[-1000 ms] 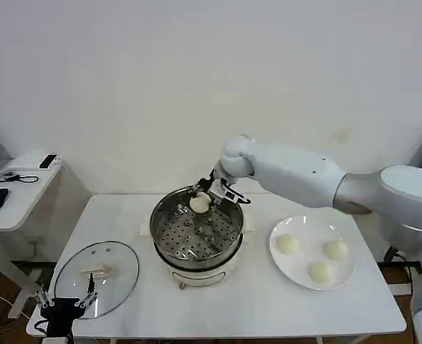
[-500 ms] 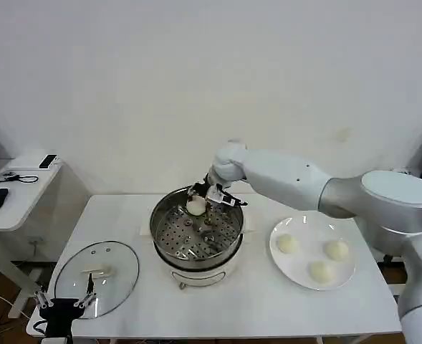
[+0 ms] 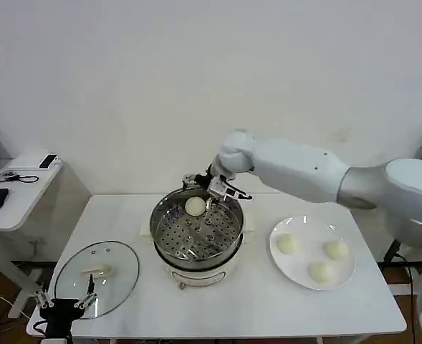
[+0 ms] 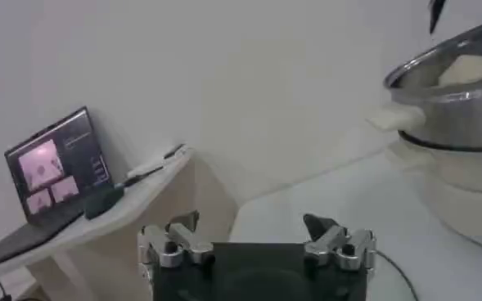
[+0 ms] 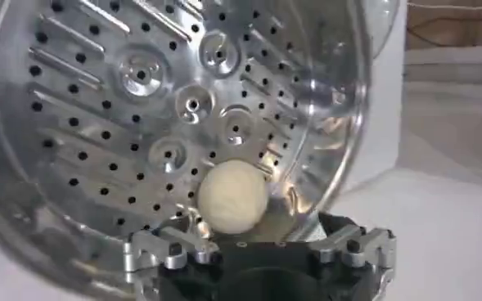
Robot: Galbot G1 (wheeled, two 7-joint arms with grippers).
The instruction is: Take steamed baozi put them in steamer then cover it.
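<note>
White wall is seen behind a white table (image 3: 239, 301) that carries everything. One baozi (image 3: 195, 206), small, round, smooth and cream-white, is seen lying on the perforated tray at the far side of the steamer (image 3: 196, 233), close against its wall. The steamer is a shiny steel pot on a white base, set at the table's middle, uncovered.

The right gripper (image 3: 212, 183) is held just above the steamer's far rim, its fingers spread apart and empty, the baozi lying free below them. Three more baozi (image 3: 288, 244) are spaced out on a white plate (image 3: 282, 265) on the right of the table, apart from the steamer.

The cover (image 3: 97, 277), clear glass with a pale handle, is laid flat near the front left corner, close to the table edge. The left gripper (image 3: 64, 304) is parked just in front of it, at the table's edge, fingers apart and empty. A side desk (image 3: 17, 193) with small devices stands to the left.
</note>
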